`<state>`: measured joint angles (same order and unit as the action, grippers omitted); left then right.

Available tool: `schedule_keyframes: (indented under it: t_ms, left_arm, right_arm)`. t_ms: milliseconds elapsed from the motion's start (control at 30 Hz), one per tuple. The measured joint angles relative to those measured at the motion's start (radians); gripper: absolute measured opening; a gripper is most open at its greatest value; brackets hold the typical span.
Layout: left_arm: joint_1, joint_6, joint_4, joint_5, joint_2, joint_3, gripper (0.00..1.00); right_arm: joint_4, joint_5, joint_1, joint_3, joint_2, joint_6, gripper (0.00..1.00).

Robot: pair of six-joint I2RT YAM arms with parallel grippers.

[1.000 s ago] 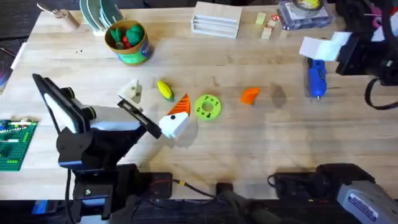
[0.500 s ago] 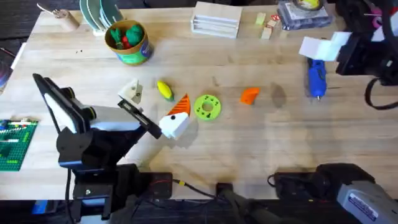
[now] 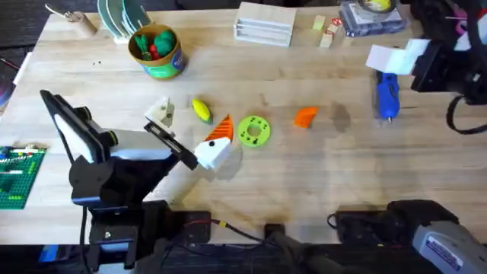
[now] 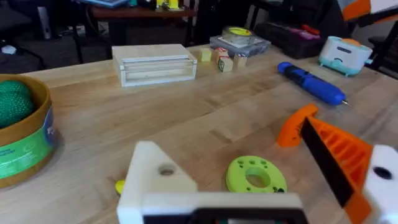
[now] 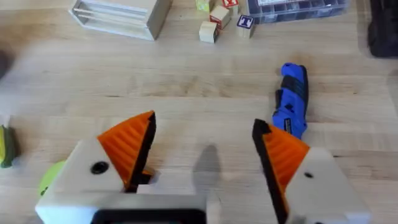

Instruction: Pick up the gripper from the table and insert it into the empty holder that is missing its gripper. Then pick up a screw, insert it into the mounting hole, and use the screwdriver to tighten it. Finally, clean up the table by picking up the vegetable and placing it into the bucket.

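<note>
The loose orange gripper [image 3: 305,116] lies on the table right of centre, also showing as the orange gripper [image 4: 291,129] in the left wrist view. My left gripper [image 3: 192,126] stands open and empty near the table's middle. One of its fingers is the plain white holder [image 3: 162,113], seen as the holder [image 4: 152,180]; the other finger carries an orange pad [image 4: 339,158]. The yellow vegetable [image 3: 201,109] lies just outside those fingertips. The blue screwdriver [image 3: 387,95] lies at the right, under my open right gripper [image 3: 393,58], whose own view shows the right gripper [image 5: 205,155] empty. The green bucket [image 3: 156,52] stands at the back left.
A lime-green disc [image 3: 253,130] with holes lies between the left gripper and the loose orange piece. A wooden box [image 3: 265,23], small blocks [image 3: 327,30] and a case [image 3: 371,17] line the far edge. A green brick plate [image 3: 17,175] sits at the left edge.
</note>
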<state>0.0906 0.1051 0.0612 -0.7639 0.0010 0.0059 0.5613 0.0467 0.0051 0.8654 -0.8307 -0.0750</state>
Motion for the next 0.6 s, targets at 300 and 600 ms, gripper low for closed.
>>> schedule_keyframes:
  t_ms: [300,600]
  left_arm:
    - [0.0,0.0,0.0,0.0,0.0,0.0,0.993]
    - [0.0,0.0,0.0,0.0,0.0,0.0,0.992]
  right_arm:
    - [0.013,0.011,0.003,0.0,-0.001,-0.038,0.989]
    - [0.218,-0.06,0.113,0.096,-0.12,-0.021,0.989]
